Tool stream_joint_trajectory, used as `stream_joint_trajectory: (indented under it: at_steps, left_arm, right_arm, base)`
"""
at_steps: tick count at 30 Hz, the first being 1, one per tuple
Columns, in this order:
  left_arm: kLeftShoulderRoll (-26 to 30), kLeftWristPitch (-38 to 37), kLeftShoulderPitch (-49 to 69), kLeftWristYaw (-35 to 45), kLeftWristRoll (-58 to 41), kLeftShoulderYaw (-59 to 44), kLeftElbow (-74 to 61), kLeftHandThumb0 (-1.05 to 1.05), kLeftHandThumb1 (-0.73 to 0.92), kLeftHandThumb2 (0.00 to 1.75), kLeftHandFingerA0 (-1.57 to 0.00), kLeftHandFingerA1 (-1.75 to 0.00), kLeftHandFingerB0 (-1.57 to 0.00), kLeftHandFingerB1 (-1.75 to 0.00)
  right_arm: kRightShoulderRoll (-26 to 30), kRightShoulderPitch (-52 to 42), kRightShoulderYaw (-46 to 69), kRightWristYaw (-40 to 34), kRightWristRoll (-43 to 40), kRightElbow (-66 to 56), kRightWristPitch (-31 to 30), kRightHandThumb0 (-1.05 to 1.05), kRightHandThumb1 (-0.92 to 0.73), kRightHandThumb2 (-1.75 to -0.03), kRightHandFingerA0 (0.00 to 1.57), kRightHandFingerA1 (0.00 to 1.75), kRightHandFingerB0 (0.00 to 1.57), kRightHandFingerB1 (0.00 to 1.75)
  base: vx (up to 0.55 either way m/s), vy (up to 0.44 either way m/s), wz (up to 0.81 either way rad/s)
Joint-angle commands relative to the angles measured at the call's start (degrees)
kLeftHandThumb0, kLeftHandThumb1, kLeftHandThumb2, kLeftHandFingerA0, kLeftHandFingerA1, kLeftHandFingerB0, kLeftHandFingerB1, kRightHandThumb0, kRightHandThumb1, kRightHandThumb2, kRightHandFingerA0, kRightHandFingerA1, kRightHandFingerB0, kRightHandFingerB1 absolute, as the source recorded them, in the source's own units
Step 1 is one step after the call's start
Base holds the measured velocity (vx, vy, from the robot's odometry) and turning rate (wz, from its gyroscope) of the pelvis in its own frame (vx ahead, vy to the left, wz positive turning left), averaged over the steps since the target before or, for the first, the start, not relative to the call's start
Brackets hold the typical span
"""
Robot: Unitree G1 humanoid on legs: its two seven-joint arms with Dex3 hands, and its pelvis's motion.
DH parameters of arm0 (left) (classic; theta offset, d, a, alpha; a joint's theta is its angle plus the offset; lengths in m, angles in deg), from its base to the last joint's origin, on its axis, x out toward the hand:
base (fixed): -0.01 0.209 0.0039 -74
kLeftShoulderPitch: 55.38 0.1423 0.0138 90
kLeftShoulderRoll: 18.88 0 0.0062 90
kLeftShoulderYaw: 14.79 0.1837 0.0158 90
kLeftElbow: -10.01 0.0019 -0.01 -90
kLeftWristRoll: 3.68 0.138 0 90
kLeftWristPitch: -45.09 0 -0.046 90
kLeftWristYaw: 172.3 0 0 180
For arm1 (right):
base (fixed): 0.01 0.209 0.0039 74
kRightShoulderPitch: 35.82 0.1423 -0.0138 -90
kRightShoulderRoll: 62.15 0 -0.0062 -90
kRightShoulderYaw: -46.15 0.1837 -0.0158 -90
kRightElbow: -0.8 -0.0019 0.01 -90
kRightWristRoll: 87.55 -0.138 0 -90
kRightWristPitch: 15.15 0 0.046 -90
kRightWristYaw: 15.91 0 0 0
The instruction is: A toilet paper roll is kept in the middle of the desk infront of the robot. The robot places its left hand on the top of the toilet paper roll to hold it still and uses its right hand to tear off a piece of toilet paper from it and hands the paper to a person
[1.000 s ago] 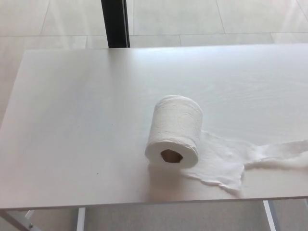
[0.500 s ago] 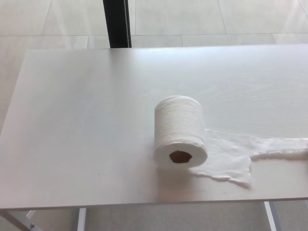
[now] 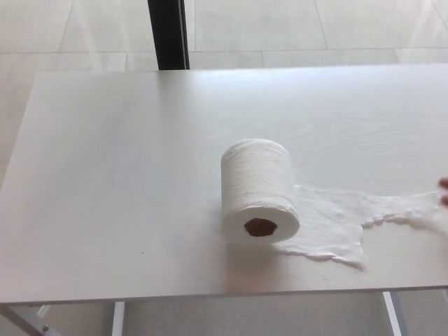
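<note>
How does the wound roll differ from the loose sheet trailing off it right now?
The toilet paper roll is a tight cylinder lying on its side, its brown core hole facing the camera; the unrolled paper tail lies flat and crinkled on the desk. The roll has clean round edges, the tail a ragged, uneven edge. The roll sits mid-desk; the tail stretches to the picture's right edge. Both are white and joined.

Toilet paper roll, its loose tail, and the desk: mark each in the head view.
toilet paper roll (image 3: 256,178), head view, on its curved side wall.
loose tail (image 3: 329,224), head view, on the flat sheet right of the roll.
desk (image 3: 119,175), head view, on bare top left of the roll.
</note>
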Motion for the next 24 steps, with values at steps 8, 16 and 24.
stream_joint_trajectory:
  at_steps: [8, 16, 24]
  left_arm:
    - [1.3, -0.8, -0.4, -1.4, -2.9, 1.7, 0.8, -0.18, 0.92, 1.11, -0.1, -0.64, 0.0, -0.4]
    - [1.7, -0.7, -0.5, -1.6, -3.6, 2.8, 0.9, -0.18, 0.92, 1.11, -0.1, -0.64, 0.0, -0.4]
    - [2.3, -0.7, -0.5, -1.7, -4.4, 3.4, 0.8, -0.18, 0.92, 1.11, -0.1, -0.64, 0.0, -0.4]
  right_arm:
    - [1.5, 0.7, -1.1, -2.1, -0.6, 0.7, 0.5, -0.58, -0.69, -0.61, 0.62, 1.08, 0.45, 0.8]
    - [1.5, 0.4, -1.4, -2.3, -0.8, 0.9, 0.5, -0.58, -0.69, -0.61, 0.62, 1.08, 0.45, 0.8]
    - [1.2, 0.6, -1.7, -2.5, -0.9, 0.9, 0.5, -0.58, -0.69, -0.61, 0.62, 1.08, 0.45, 0.8]
  base:
    - [0.0, 0.0, 0.0]
    - [0.0, 0.0, 0.0]
    - [0.0, 0.0, 0.0]
